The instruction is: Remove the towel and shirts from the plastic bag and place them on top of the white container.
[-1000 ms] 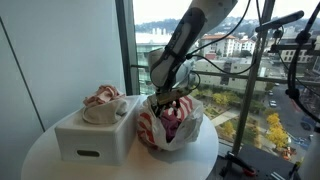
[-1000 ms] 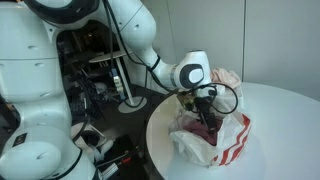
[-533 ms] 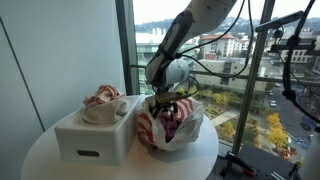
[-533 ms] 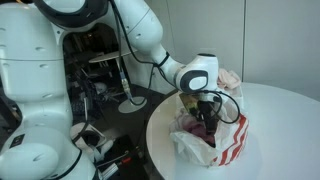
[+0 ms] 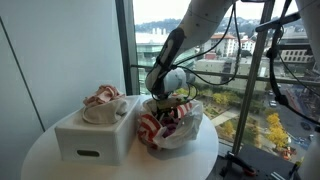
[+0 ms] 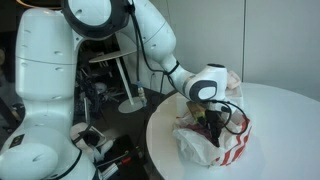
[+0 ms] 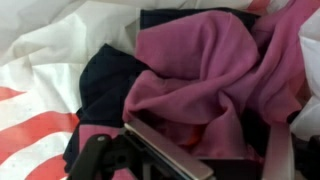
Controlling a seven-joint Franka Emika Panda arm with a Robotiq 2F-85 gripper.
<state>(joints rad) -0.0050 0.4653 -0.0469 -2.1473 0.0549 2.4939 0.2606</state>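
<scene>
The plastic bag (image 5: 150, 128) (image 6: 228, 148), white with red rings, stands open on the round table beside the white container (image 5: 90, 140). My gripper (image 5: 168, 107) (image 6: 214, 124) is sunk into the bag's mouth. In the wrist view the bag (image 7: 45, 50) holds a magenta shirt (image 7: 200, 65) over a dark shirt (image 7: 105, 85). The gripper (image 7: 232, 160) is open, one finger (image 7: 165, 150) resting against the magenta folds that lie between the jaws. On the container's lid lie the grey-beige towel (image 5: 108, 112) and a pale pink-and-white shirt (image 5: 100, 95) (image 6: 228, 77).
The small round white table (image 5: 40, 160) (image 6: 290, 110) ends close around the container and the bag. A glass wall (image 5: 60, 50) rises right behind. A tripod stand (image 5: 242, 120) stands beside the table, and cluttered equipment (image 6: 100, 90) sits off the table's other side.
The arm has come down, pushing the gripper deeper into the bag among the garments. The jaws have narrowed slightly. The cloths on the container have not moved.
</scene>
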